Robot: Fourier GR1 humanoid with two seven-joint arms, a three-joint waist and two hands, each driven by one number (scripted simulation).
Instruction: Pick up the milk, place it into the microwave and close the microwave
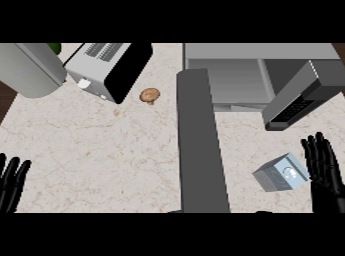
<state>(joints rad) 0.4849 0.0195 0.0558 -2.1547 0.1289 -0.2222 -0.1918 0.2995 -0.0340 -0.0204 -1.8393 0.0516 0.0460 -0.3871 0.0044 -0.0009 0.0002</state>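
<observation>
Head view: the right hand (327,172) stands at the lower right with fingers straight and spread, palm side facing the milk carton (281,173). The carton lies tilted on the counter (94,145) just beside that hand on its left; contact between them cannot be confirmed. The left hand (4,183) rests at the lower left edge, fingers straight and upright, holding nothing. Beyond the right hand, the microwave (238,75) stands with its cavity exposed and its door (201,145) swung out toward the robot. Farther left sit a mushroom (150,94) and a toaster (108,70).
</observation>
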